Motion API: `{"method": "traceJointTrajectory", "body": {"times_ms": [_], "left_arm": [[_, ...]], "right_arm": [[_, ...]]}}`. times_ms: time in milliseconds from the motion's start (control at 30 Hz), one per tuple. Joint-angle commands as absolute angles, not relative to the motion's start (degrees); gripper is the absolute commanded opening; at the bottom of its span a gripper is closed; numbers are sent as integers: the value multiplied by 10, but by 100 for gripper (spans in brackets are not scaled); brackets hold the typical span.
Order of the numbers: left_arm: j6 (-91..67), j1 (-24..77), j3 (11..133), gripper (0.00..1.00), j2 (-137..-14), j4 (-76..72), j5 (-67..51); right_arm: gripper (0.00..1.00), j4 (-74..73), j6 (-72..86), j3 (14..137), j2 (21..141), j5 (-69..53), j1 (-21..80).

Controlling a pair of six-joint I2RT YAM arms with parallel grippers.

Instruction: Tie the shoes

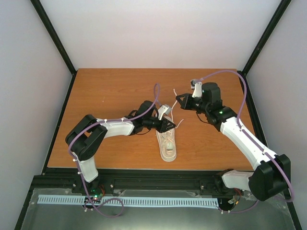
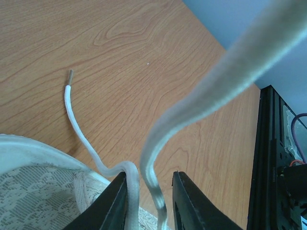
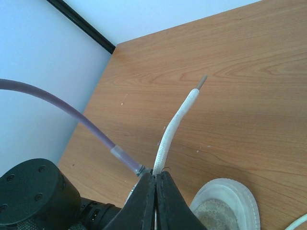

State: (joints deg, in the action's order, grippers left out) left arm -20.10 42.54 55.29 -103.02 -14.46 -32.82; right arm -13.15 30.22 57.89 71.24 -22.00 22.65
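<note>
The cream sneaker (image 1: 168, 146) lies mid-table, lengthwise toward the near edge. My left gripper (image 1: 168, 125) is over its far end, jaws open. In the left wrist view, two white lace strands pass between its fingers (image 2: 149, 175). One thin strand (image 2: 79, 129) rests along the left finger and ends in an aglet on the table. The other strand (image 2: 211, 91) rises up and right, blurred. The shoe's rim (image 2: 29, 158) shows at lower left. My right gripper (image 1: 180, 101) is beyond the shoe, shut on a lace (image 3: 175, 124) whose tip sticks out past the jaws (image 3: 157, 173). The shoe's end (image 3: 230, 201) lies below.
The wooden table (image 1: 110, 96) is ringed by a black frame (image 2: 273, 158) and pale walls. A purple cable (image 1: 156, 96) loops above the left wrist and crosses the right wrist view (image 3: 72, 115). The left arm's black body (image 3: 33, 196) sits close to the right gripper.
</note>
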Motion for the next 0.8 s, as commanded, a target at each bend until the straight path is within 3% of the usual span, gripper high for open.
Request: {"method": "traceJointTrajectory", "body": {"times_ms": [0, 200, 533, 767], "left_arm": [[-187, 431, 577, 27, -1038, -143, -322], [-186, 431, 576, 25, -1036, -143, -316], [-187, 431, 548, 1, -1017, -165, -314], [-183, 431, 503, 1, -977, -194, -324]], "right_arm": [[3, -129, 292, 600, 716, -232, 235], [3, -129, 291, 605, 723, -235, 239], [3, -136, 294, 619, 757, -216, 245], [3, -110, 300, 649, 835, -238, 245]]}}
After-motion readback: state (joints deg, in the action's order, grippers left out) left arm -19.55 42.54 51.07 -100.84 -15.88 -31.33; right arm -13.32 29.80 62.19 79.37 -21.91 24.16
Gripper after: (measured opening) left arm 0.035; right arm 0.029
